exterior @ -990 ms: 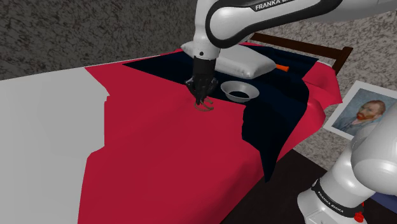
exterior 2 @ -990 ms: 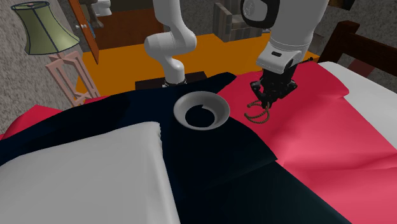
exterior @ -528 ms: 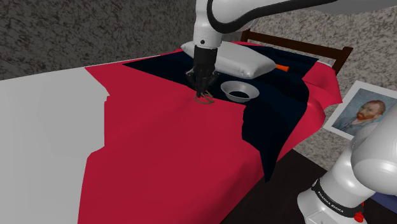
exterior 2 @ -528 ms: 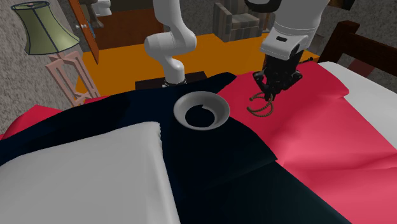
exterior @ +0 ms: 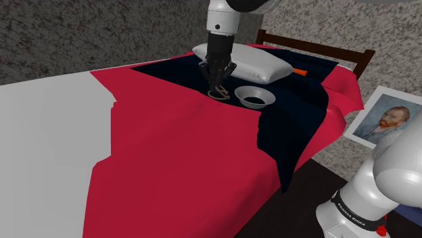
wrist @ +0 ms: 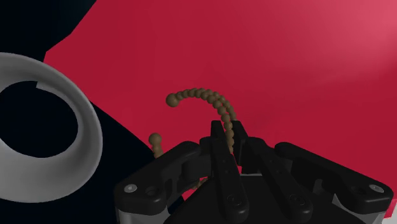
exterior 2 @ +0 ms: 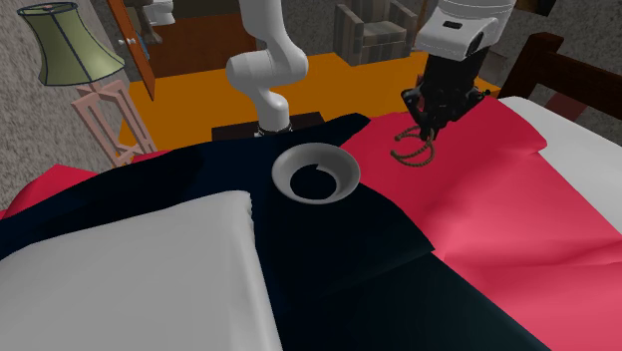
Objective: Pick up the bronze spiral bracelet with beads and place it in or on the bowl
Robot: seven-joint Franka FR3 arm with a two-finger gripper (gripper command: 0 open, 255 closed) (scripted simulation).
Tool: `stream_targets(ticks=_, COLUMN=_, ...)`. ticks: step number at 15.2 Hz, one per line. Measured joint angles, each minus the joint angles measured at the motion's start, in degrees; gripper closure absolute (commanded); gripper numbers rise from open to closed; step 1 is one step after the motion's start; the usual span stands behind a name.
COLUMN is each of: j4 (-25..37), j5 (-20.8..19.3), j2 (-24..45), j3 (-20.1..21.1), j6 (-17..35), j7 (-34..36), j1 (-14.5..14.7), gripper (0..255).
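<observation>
Wrist view: the hand [wrist: 226, 137] is clamped on the bracelet [wrist: 202, 95], a thin coil of bronze beads arcing out past the fingertips over the red bedcover [wrist: 305, 63]. In the second exterior view it dangles in the upper right of the frame, to the right of the white bowl [exterior 2: 295, 160] and apart from it. I judge it light, springy and loose, apt to swing or uncoil. The pinch seems to sit on one strand. A grip across several coils would look safer against slipping.
</observation>
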Motion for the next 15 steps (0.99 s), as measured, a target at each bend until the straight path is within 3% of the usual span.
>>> stream_targets(ticks=7, j4=5.73, j5=-0.18, j2=0.42, j3=0.04, j6=-5.32, j7=0.48, j1=0.03, gripper=255)
stream_targets(ticks=15, j4=-1.13, j5=0.91, j2=-7.38, j3=-5.62, j6=-6.79, j7=-9.51, j1=-4.21, gripper=255)
